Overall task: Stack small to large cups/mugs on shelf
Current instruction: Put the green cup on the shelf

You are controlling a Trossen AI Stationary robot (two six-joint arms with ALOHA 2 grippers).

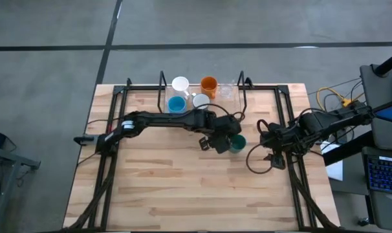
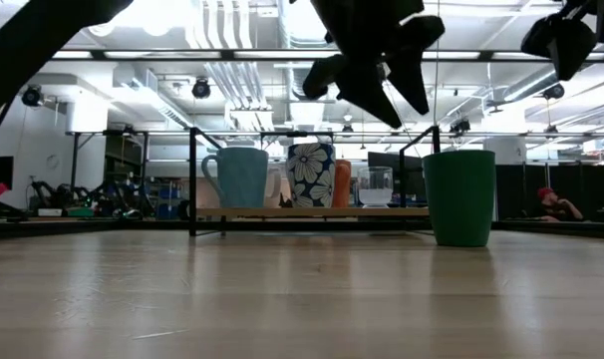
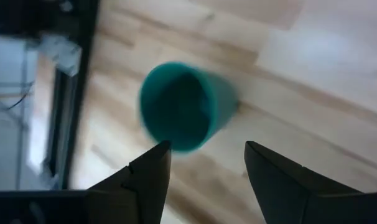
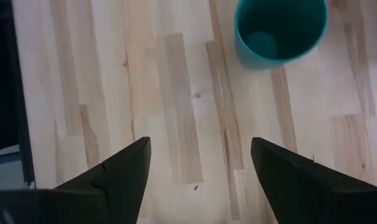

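The dark green cup point(image 1: 237, 144) stands upright on the worktop point(image 1: 183, 194), near its centre. Left claw point(image 1: 217, 144) hovers released above it. Right claw point(image 1: 273, 160) waits released near the right edge.

Tabletop point(image 1: 183, 194): pale wooden planks with darker streaks, bare across the near half.
Table frame point(image 1: 105, 175): black metal bars running along both long sides of the planks.
Floor point(image 1: 47, 39): grey concrete crossed by dark seams.
Cables point(image 1: 335, 98): yellow and white loops lying beside the table's right edge.
Keyboard point(image 1: 383, 169): blue-lit keys at the far right.
Ceiling point(image 2: 222, 50): white ducts and pipes with strip lights.
Person point(image 2: 553, 204): seated far back in the room, wearing a red cap.
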